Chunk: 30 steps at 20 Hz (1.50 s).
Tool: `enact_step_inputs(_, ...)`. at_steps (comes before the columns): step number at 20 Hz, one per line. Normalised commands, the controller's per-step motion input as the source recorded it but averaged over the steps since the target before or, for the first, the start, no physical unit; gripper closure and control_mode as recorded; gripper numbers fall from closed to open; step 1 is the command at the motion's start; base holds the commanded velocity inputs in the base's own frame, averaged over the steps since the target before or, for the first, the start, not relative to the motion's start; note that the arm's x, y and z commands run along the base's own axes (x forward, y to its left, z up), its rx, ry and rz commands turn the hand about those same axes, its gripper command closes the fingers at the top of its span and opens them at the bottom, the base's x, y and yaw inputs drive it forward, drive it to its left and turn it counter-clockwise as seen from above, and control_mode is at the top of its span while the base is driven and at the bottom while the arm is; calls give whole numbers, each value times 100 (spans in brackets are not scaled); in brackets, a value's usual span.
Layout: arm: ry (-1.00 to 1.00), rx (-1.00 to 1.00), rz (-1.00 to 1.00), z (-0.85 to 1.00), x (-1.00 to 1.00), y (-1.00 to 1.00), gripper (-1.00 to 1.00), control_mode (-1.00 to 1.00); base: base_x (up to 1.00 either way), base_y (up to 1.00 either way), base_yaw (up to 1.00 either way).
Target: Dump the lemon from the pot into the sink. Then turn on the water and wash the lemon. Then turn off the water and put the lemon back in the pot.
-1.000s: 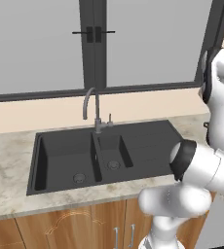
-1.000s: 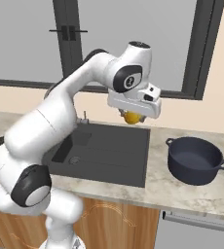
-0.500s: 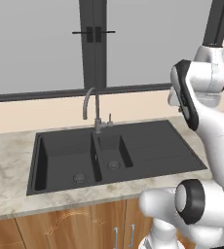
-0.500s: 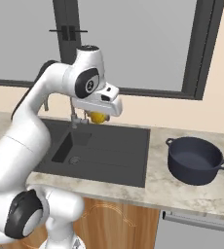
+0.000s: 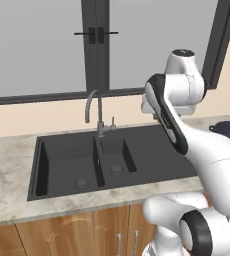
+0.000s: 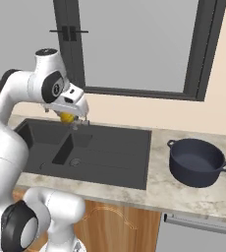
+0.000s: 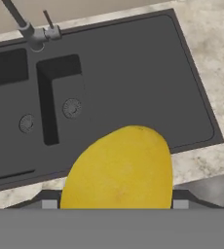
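The lemon (image 7: 119,168) is plain bright yellow. The sink (image 6: 115,157) is matte black, its drains dull grey. The pot (image 6: 197,161) is dark navy. The worktop (image 6: 183,194) is beige-and-grey mottled marble; the faucet (image 5: 94,112) is grey.

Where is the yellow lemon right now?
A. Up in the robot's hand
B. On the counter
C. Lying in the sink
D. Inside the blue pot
A. The lemon sits in the hand above the sink, while the pot on the counter holds nothing.
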Motion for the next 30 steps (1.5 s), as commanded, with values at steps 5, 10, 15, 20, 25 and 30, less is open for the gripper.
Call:
enact_step_inputs(5, -12, 0, 0, -20, 0, 100, 100, -100, 0, 0, 0)
enact_step_inputs(10, -6, 0, 0, -22, 1, 100, 100, -100, 0, 0, 0)
enact_step_inputs(15, -4, 0, 0, -18, 0, 100, 100, -100, 0, 0, 0)
enact_step_inputs(20, -2, 0, 0, -28, 5, 100, 100, -100, 0, 0, 0)
enact_step_inputs(25, -8, 1, 0, -47, 21, 63, 100, -100, 0, 0, 0)
enact_step_inputs(30, 0, 3, 0, -58, 44, 39, 100, -100, 0, 0, 0)
